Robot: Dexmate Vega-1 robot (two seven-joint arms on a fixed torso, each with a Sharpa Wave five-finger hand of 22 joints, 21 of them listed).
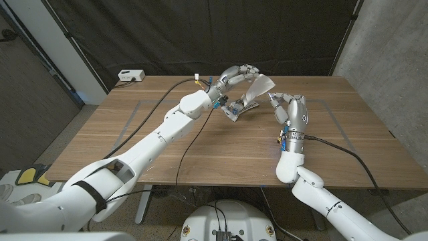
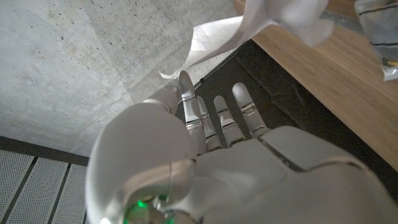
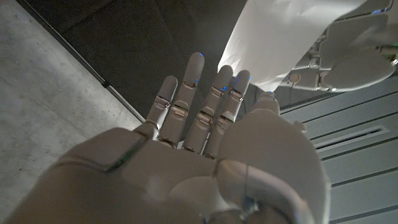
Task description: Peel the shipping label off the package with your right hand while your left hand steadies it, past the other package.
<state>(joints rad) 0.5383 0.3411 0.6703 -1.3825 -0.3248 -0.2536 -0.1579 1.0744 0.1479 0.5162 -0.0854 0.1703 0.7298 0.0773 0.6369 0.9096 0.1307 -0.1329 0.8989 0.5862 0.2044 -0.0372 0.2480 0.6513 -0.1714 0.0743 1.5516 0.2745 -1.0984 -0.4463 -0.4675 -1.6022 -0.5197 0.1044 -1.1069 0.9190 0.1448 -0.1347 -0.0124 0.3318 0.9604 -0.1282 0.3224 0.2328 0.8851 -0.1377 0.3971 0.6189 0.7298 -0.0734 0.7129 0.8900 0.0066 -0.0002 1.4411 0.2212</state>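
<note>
Near the far middle of the wooden table [image 1: 348, 134], I have the left hand [image 1: 235, 75] raised above the surface, its fingers curled over a white sheet, the shipping label [image 1: 261, 86], which hangs downward from the hand. Below it is a grey package [image 1: 239, 108]; I cannot tell whether it touches the wood. From the left wrist view the label [image 2: 249, 25] shows crumpled beyond the left hand's fingers [image 2: 241, 102], with the table edge behind it. My right hand [image 1: 291, 110] stands upright just beside the label, fingers apart and holding nothing; in the right wrist view its fingers [image 3: 194, 81] reach toward the white sheet [image 3: 280, 31] without gripping it. A small white box [image 1: 130, 75] with a cable sits at the far left corner.
</note>
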